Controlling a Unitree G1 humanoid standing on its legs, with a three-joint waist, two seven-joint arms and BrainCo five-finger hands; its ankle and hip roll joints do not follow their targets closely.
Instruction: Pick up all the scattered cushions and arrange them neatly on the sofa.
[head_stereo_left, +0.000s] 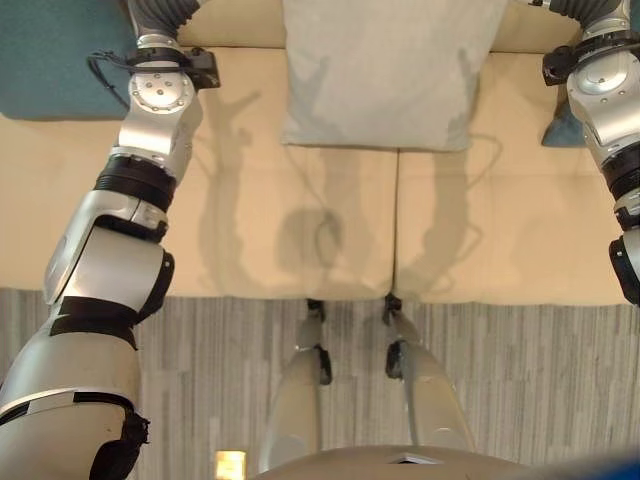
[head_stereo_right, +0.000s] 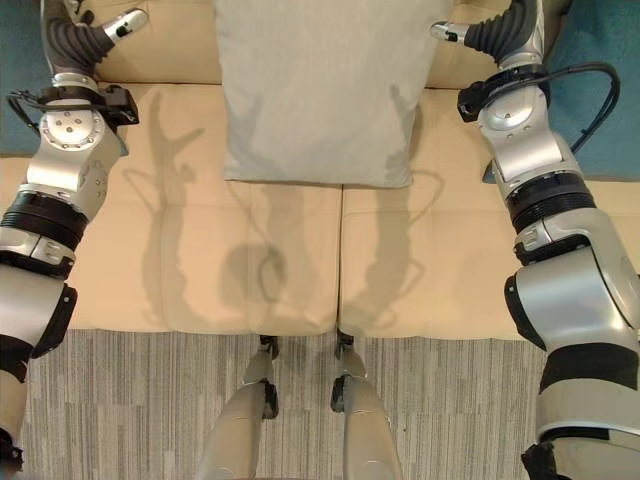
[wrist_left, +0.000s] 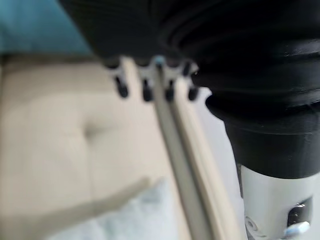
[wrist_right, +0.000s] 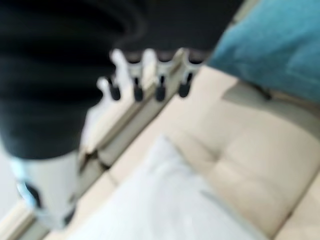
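Currently grey cushion (head_stereo_left: 385, 70) propped against sofa (head_stereo_right: 440, 260) back, centre. Left hand (wrist_left: 145, 80), right hand (wrist_right: 150, 75) beside it, fingers straight, holding nothing. Cushion likely soft, light; grip side edges.

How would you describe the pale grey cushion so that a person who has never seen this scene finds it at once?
Look at the cream, tufted sofa seen from above. The pale grey, rectangular fabric cushion leans at the middle of the backrest, over the seam between the two seat pads. Its neighbours, the teal cushions at the two ends, are darker and blue-green.
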